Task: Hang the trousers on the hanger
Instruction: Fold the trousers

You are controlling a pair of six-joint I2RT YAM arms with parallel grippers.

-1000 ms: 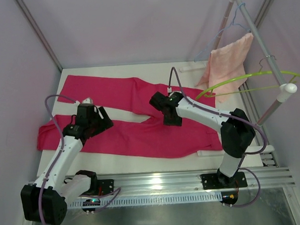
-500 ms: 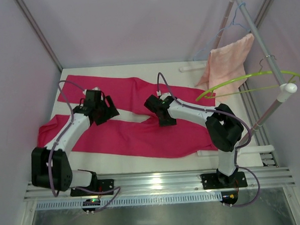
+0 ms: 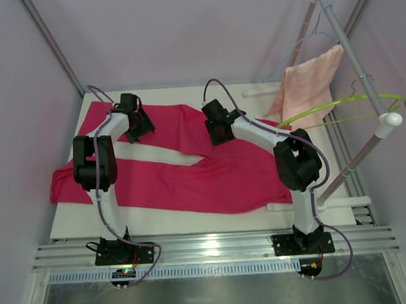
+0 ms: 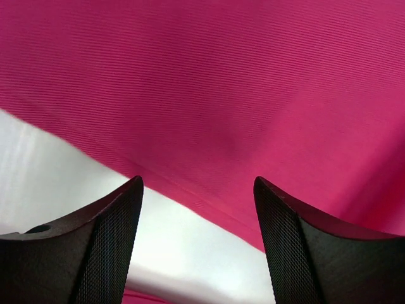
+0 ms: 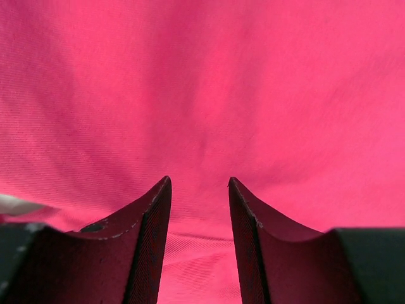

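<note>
The trousers were not hung yet.
Your left fingers (image 4: 95, 253) and right fingers (image 5: 145, 253) were both spread, empty, above the trousers (image 3: 190, 173) lying on the tabletop (image 3: 159, 224); the hanger (image 3: 336, 109) hung bare.

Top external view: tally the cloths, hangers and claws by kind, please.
Cloths: 2 (trousers, towel)
Hangers: 2 (lime-green hanger, light-blue hanger)
Claws: 2 (left claw, right claw)
Total: 6
</note>
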